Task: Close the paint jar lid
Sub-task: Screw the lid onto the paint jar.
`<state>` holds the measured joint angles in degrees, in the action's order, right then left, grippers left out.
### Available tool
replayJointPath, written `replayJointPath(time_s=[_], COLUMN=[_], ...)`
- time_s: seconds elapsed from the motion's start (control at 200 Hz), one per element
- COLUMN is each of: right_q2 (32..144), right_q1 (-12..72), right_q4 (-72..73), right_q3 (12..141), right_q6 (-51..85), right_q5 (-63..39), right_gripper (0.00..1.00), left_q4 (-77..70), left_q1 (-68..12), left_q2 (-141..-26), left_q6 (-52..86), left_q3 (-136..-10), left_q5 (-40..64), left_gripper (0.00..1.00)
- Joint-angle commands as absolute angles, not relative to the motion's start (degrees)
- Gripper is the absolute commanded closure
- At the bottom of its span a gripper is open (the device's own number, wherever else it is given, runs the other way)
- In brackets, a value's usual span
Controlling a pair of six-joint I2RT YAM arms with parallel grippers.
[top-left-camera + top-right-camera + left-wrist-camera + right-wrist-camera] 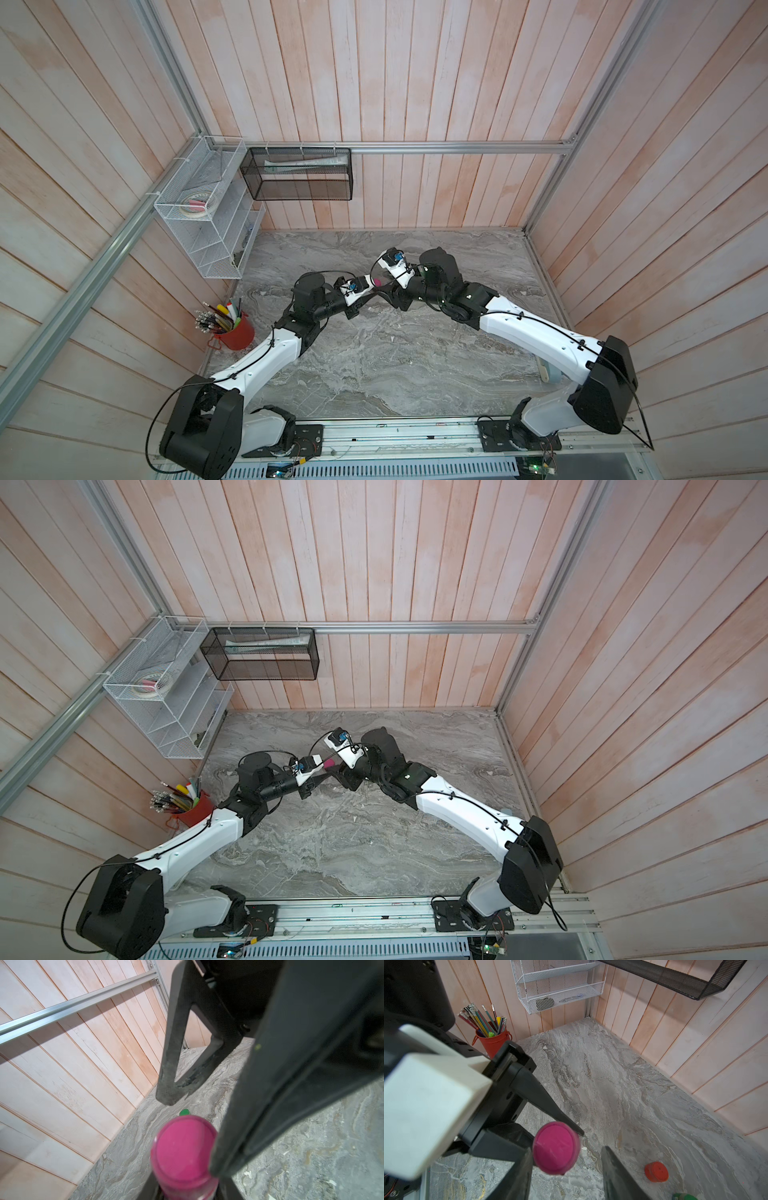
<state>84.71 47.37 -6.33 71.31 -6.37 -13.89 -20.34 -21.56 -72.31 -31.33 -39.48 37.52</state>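
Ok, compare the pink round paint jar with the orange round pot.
The pink round paint jar is clamped in the left gripper; the orange round pot lies free on the table. The right gripper straddles the pink jar, not the orange pot. Both are small and round.

Glossy plastic paint jar (182,1153); stone-look table (374,374); matt wooden walls (415,83).
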Motion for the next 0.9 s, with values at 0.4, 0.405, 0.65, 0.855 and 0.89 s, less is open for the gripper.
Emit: replayJointPath(time_s=[0.4,0.405,0.65,0.855,0.89], right_q2=[87.3,87.3,88.1,88.3,88.4], right_q1=[47.2,47.2,47.3,47.3,47.3], right_q4=[-7.9,-8.0,-8.1,-7.7,-7.7], right_q3=[75.2,75.2,75.7,75.3,75.2], right_q6=[-7.4,-7.4,-7.4,-6.7,-6.5], right_q5=[-19.4,-19.5,-19.6,-19.6,-19.3], right_gripper=[0.51,0.51,0.60,0.65,0.66], left_q4=[-20.7,-20.7,-20.7,-20.8,-21.0], left_q1=[-22.0,-22.0,-22.0,-22.0,-22.0], left_q2=[-71.6,-71.6,-71.5,-71.5,-71.5], left_q6=[-31.9,-31.9,-32.0,-31.9,-31.6], left_q3=[-39.1,-39.0,-39.0,-39.1,-39.2], left_q5=[38.5,38.5,38.3,38.1,38.0], left_gripper=[0.67,0.67,0.67,0.67,0.67])
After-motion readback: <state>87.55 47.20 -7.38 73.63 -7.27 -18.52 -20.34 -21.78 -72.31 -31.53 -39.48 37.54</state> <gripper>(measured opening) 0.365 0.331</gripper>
